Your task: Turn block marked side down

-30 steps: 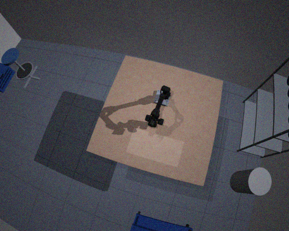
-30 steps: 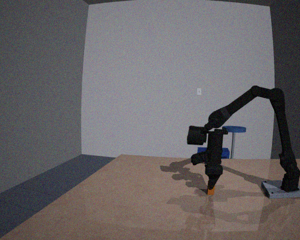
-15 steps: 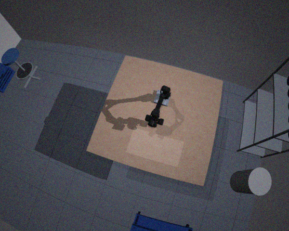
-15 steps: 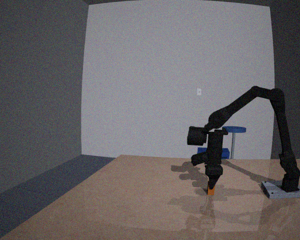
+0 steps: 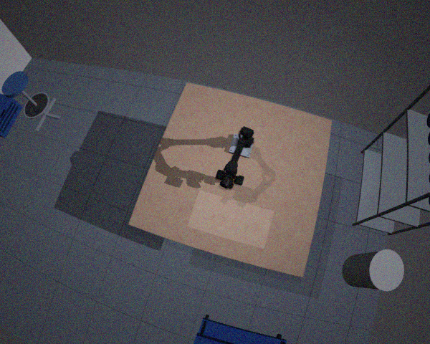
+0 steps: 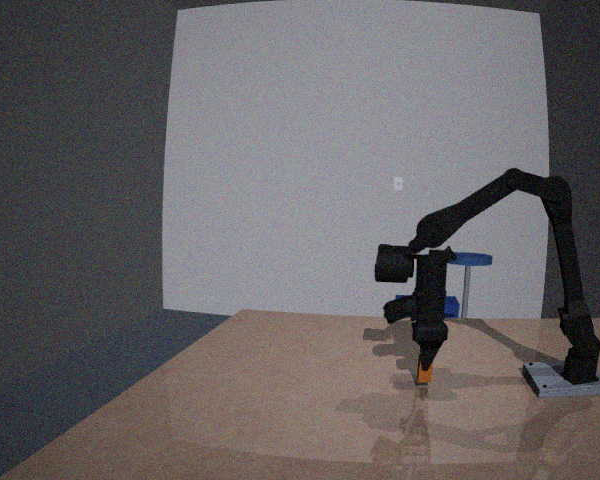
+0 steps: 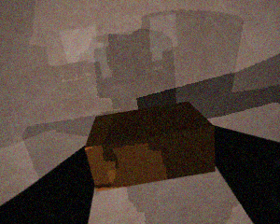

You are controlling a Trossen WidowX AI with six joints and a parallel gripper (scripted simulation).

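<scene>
Orange rectangular block (image 6: 424, 374) (image 7: 151, 147) sits between fingertips of black parallel-jaw gripper (image 5: 228, 180) (image 6: 425, 364) (image 7: 148, 143), clamped from both sides, fingers partly open around its width. Gripper points down; block low at or just above tan tabletop (image 5: 289, 147) (image 6: 269, 392), contact unclear, well apart from grey metal base plate (image 5: 246, 153) (image 6: 538, 381). Marked side cannot be made out.
</scene>
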